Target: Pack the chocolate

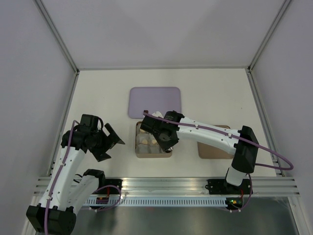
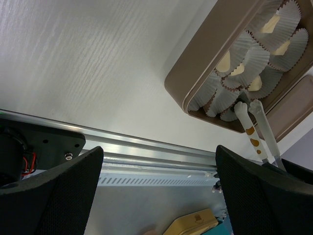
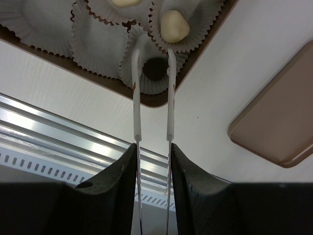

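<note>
So the left gripper [image 2: 159,196] hangs spread wide, left of the box [image 2: 195,63], holding nothing. In the box we count five cream pieces [image 2: 238,70] from the left wrist view, each in its own cup [image 2: 291,14]. They're too small for us to say which way they point. One dark piece [image 3: 155,68] sits in the near right corner cup and looks roundish, with no clear long axis. The right gripper [image 3: 153,156] pinches one pair of tongs [image 3: 136,107], tips apart on either side of that piece. One lid [image 3: 274,127] lies to the right.
</note>
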You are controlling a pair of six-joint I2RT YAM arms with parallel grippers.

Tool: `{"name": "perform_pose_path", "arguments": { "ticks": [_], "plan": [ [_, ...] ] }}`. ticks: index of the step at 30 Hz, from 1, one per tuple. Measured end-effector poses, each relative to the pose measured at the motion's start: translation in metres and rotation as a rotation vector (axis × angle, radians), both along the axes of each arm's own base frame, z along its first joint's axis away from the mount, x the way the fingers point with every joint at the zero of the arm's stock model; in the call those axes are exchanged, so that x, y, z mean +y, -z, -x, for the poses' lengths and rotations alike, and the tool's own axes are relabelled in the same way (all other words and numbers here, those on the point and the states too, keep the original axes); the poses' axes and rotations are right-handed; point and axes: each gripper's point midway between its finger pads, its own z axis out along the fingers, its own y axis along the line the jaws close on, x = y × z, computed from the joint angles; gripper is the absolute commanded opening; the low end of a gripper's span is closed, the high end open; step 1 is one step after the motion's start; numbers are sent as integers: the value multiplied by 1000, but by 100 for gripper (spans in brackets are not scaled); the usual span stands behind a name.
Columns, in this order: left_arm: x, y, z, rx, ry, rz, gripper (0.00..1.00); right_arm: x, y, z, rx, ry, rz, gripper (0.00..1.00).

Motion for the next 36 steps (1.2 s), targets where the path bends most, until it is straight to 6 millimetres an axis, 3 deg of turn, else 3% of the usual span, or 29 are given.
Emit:
{"name": "perform_pose_path", "arguments": {
  "ticks": [9, 13, 17, 20, 23, 26, 31, 36],
  "plan": [
    [1, -2, 1, -18, -1, 0, 100, -1, 0, 0, 2, -2, 5, 38],
    [1, -3, 3, -20, -1, -2, 100, 2, -9, -2, -7, -2, -8, 37],
    [2, -3, 5, -15, -2, -3, 100, 22, -43, -13, -63, -6, -95, 37],
    [2, -3, 5, -14, -2, -3, 100, 37, -81, -27, -127, 5, -195, 37],
    [2, -3, 5, -14, -2, -3, 100, 37, -99, -45, -157, 39, -246, 37],
    [2, -3, 6, -12, -2, -3, 100, 18, -95, -73, -160, 106, -225, 37],
    [2, -2, 6, -5, -2, -4, 100, -21, -70, -138, -153, 263, -130, 38],
    [2, -1, 5, 3, -2, -6, 100, -32, -36, -170, -109, 353, -57, 40]
  ]
}}
